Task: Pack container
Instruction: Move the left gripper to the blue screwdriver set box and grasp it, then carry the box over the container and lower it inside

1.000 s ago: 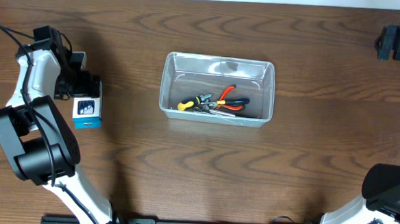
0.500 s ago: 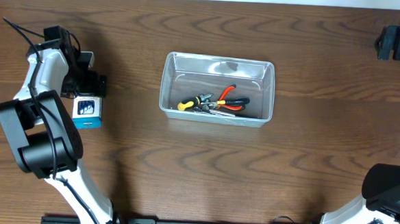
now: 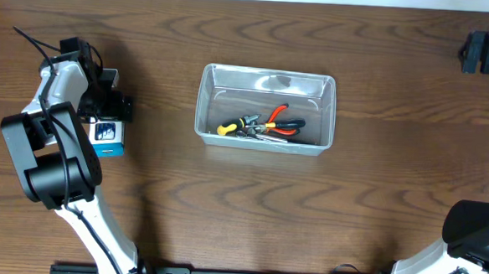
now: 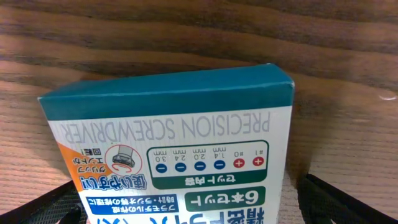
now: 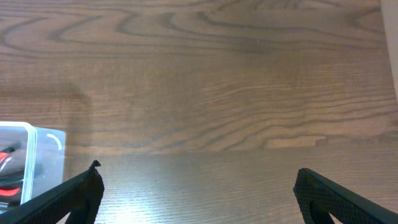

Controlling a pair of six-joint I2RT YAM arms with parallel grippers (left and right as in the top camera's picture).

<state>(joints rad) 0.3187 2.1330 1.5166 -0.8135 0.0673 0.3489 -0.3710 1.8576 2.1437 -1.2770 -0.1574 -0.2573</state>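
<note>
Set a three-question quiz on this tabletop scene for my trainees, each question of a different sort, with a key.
1. True or false: the blue and white box lies inside the container.
2. What sits between the fingers of the left gripper? A. the box B. a cup C. nothing
3. Fill in: the pliers in the container have ___ handles.
Key: 1 false, the box rests on the table, apart from the container; 2 A; 3 red.
</note>
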